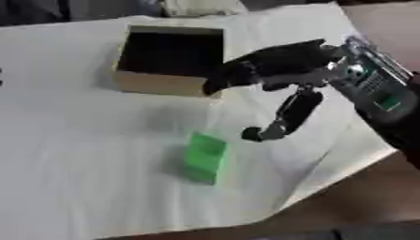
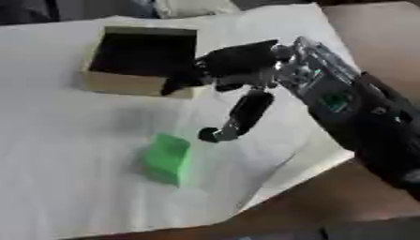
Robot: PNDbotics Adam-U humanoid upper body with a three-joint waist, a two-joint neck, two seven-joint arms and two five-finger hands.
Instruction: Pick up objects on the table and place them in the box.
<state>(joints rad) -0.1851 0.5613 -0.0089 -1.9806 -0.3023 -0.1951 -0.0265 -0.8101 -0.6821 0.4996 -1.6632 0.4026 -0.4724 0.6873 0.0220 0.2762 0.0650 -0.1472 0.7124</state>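
Note:
A green block (image 1: pixel 204 156) lies on the white cloth, in front of the box. The open cardboard box (image 1: pixel 157 83) stands behind it, its inside dark. My right hand (image 1: pixel 275 65) comes in from the right and hovers above the cloth between box and block. Its fingers stretch left toward the box's front right corner and its thumb (image 1: pixel 283 119) hangs down, ending just right of and above the block. The hand is open and holds nothing. My left hand just shows at the left edge of the left eye's view.
The white cloth (image 1: pixel 74 154) covers most of the table; its front right edge ends on bare brown table (image 1: pixel 353 201). Pale and dark things show along the far edge behind the box.

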